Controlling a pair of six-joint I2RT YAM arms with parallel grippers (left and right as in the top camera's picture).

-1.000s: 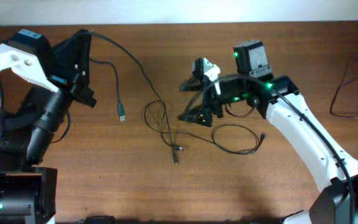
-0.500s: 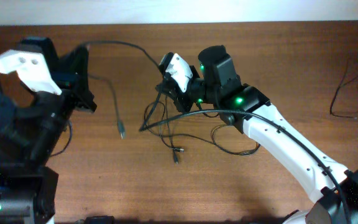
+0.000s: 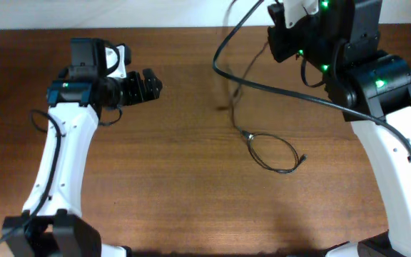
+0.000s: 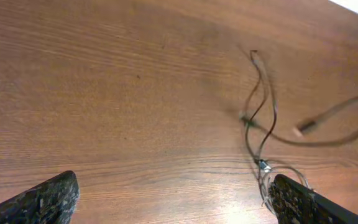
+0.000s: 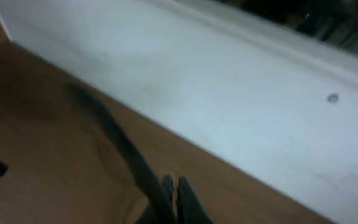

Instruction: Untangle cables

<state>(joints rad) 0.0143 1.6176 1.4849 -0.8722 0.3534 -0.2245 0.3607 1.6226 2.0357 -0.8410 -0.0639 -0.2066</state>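
Locate the cables (image 3: 245, 133) right of centre on the table (image 3: 177, 193): a flat loop on the wood, plus thin strands running up (blurred) to the right gripper (image 5: 174, 185). Read its fingers as pressed together on one dark strand, high near the far edge and the white wall (image 5: 241, 87). Find the left gripper (image 3: 153, 84) spread wide, well apart from the cables, over bare wood.

Warm brown wood-grain table (image 3: 155, 200), smooth with a soft sheen, thin matt black cables (image 3: 295, 152) on it, glossy white plastic arm shells (image 3: 398, 178)
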